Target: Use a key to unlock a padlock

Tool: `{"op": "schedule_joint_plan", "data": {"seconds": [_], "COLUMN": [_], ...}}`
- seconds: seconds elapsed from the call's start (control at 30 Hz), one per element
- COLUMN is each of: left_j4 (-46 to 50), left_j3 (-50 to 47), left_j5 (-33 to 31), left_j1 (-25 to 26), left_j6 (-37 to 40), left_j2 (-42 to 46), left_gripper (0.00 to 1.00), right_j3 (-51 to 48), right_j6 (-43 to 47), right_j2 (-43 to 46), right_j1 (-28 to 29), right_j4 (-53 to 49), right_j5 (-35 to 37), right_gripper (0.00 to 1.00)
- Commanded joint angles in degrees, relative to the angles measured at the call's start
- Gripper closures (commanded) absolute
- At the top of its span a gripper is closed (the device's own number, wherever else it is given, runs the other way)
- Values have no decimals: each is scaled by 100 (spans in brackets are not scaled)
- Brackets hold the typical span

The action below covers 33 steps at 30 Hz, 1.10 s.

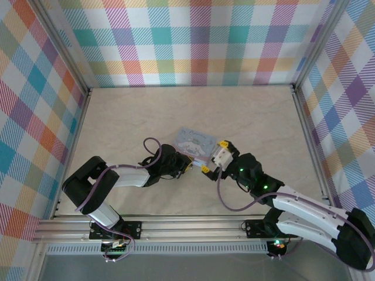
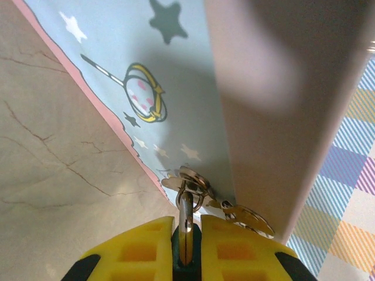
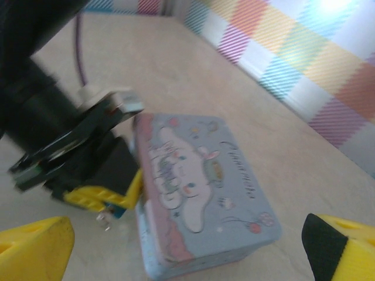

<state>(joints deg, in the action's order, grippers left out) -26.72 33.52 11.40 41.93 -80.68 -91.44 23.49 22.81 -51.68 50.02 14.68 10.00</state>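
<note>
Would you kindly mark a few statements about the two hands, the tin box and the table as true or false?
1. The left hand is shut on a metal key. True.
2. The right hand grips the tin box. False: it is wide open, holding nothing.
3. The tin box lies with its cartoon lid facing up. True.
4. The table is dark green. False: it is pale beige.

A pale, marbled beige bench [image 1: 146, 111] with faint dark veins; plaid walls [image 1: 193, 41] in pink, teal, yellow and purple close three sides; silver posts [image 1: 63, 52] stand at the corners; an aluminium rail [image 1: 193, 229] lines the near edge; even, bright light.
</note>
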Motion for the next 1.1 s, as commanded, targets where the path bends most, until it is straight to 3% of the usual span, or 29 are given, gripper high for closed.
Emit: {"op": "schedule_joint_plan", "data": {"seconds": [0.0,0.33,0.53,1.07], "left_j4": [218,266,337,349], "left_j3": [144,234,270,269], "left_j5": [139,222,239,293], "left_j1": [69,65,66,68], "left_j6": [-195,-324,-346,-365], "left_j2": [38,-37,-23,-15], "left_gripper": [100,100,100,100], "right_j3": [35,108,212,509], "right_j6": [1185,1310,1176,965], "right_j2": [-447,-1752,-2210,-3002], "right_j1": [454,797,799,793], "right_j4": [217,706,866,1316], "right_j5": [527,612,522,659], "right_gripper": [0,0,8,46]}}
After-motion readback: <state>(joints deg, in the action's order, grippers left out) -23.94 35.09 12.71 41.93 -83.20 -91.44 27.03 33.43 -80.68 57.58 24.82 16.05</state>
